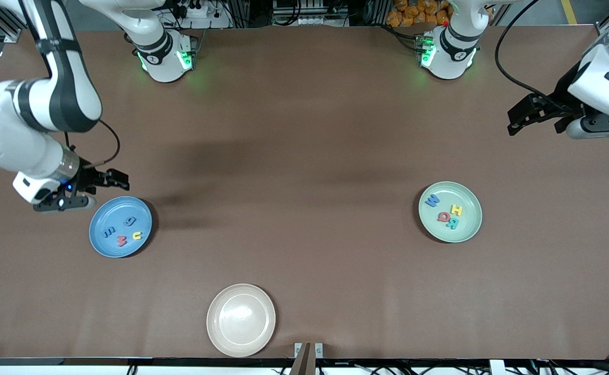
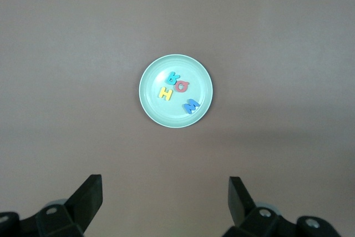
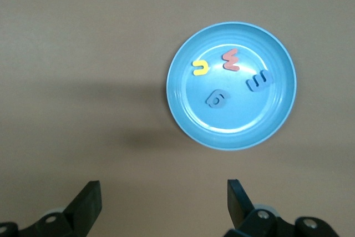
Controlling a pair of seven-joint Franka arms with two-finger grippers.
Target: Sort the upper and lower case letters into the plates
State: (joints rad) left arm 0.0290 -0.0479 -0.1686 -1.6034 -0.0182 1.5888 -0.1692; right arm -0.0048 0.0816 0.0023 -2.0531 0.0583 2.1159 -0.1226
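Note:
The sky blue plate [image 1: 105, 217] [image 3: 233, 127] lies toward the right arm's end and holds a yellow u [image 3: 200, 67], a red-pink w [image 3: 231, 60], a blue m [image 3: 259, 81] and a blue g [image 3: 217, 99]. The mint green plate [image 1: 467, 199] [image 2: 155, 107] lies toward the left arm's end with a yellow H [image 2: 165, 93], a teal R [image 2: 173, 77], a red-pink Q [image 2: 182, 86] and a blue M [image 2: 191, 106] in it. My right gripper [image 1: 119, 179] [image 3: 164, 195] hovers open and empty beside the blue plate. The left gripper [image 1: 515, 121] [image 2: 165, 192] hangs open and empty, well apart from the green plate.
A beige-cream plate [image 1: 241, 320] with nothing in it sits near the table's front edge, between the two other plates. The brown table [image 1: 304, 156] stretches bare between the plates and the arm bases.

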